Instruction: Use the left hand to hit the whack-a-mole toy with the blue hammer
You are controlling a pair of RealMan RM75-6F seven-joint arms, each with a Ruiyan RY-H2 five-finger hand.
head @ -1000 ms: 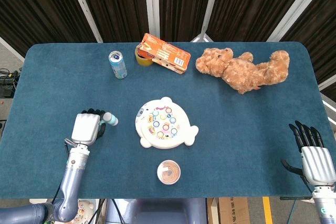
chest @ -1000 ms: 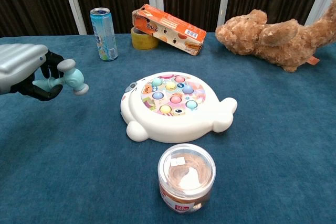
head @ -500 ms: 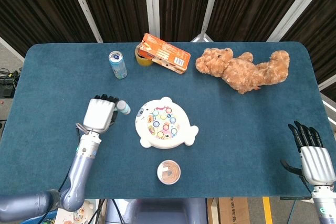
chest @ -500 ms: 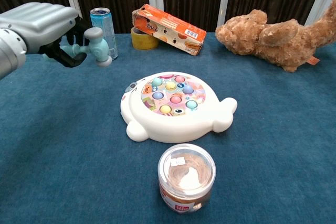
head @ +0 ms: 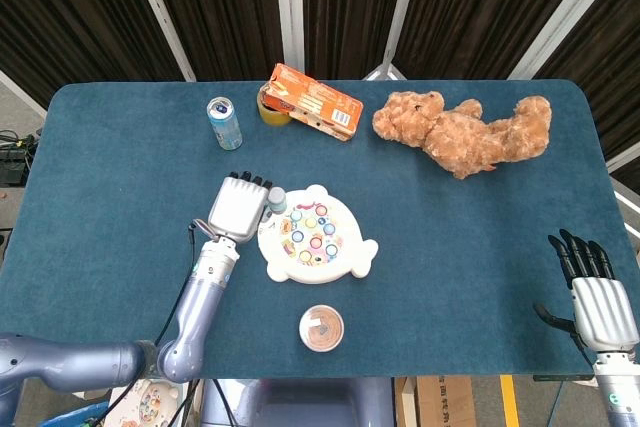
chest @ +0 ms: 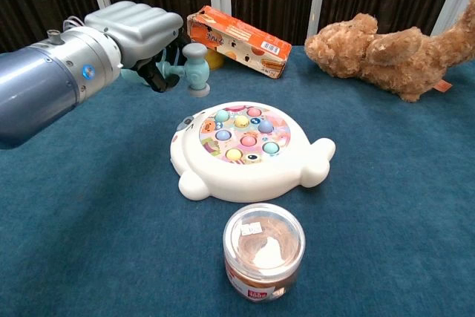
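The white whack-a-mole toy (head: pixel 315 236) (chest: pixel 249 150), with coloured buttons on top, lies at the table's centre. My left hand (head: pixel 238 209) (chest: pixel 137 27) grips the handle of the small blue hammer (head: pixel 276 200) (chest: pixel 193 69). The hammer's head hangs in the air just left of and above the toy's left rim, not touching it. My right hand (head: pixel 598 292) is held above the table's near right corner, fingers straight and apart, holding nothing; the chest view does not show it.
A lidded jar (head: pixel 321 328) (chest: pixel 263 251) stands just in front of the toy. At the back are a drink can (head: pixel 224 123), a yellow tape roll (head: pixel 270 108), an orange box (head: pixel 314 101) (chest: pixel 237 41) and a brown teddy bear (head: pixel 462 132) (chest: pixel 386 44).
My left hand has carried the hammer rightward and up from the table's left side to the toy's left edge. The right hand has not moved.
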